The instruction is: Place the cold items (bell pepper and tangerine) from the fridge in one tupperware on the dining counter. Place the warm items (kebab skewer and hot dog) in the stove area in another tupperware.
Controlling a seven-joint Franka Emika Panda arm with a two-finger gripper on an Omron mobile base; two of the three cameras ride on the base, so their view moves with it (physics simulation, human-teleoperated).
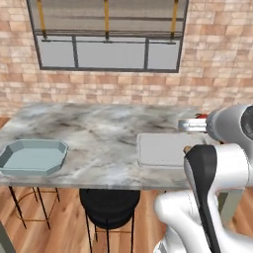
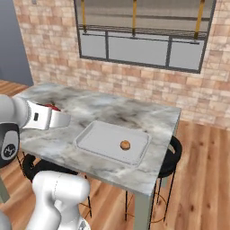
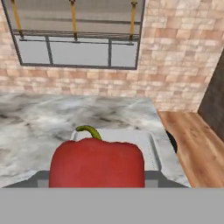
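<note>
The white two-finger gripper (image 2: 60,119) is held above the grey-veined marble dining counter (image 1: 99,138), just left of the flat pale-grey rectangular tupperware tray (image 2: 103,134). Its jaws are clamped on a glossy red bell pepper with a curled green stem (image 3: 97,162); in the hand view the pepper sits directly ahead of the hand, over the near edge of the tray. From the right base view a sliver of red shows behind the wrist.

A small round orange tangerine (image 2: 125,144) lies inside that tray, towards its right near corner, apart from the walls. The tray stands on the right half of the counter.

At the far left of the counter, near its front edge, rests a second container, a light-blue octagonal tupperware (image 1: 49,148), well apart from the tray.

Black round stools (image 1: 109,205) stand under the counter's near side. A brick wall with a grey-framed window (image 1: 106,37) backs the scene.
</note>
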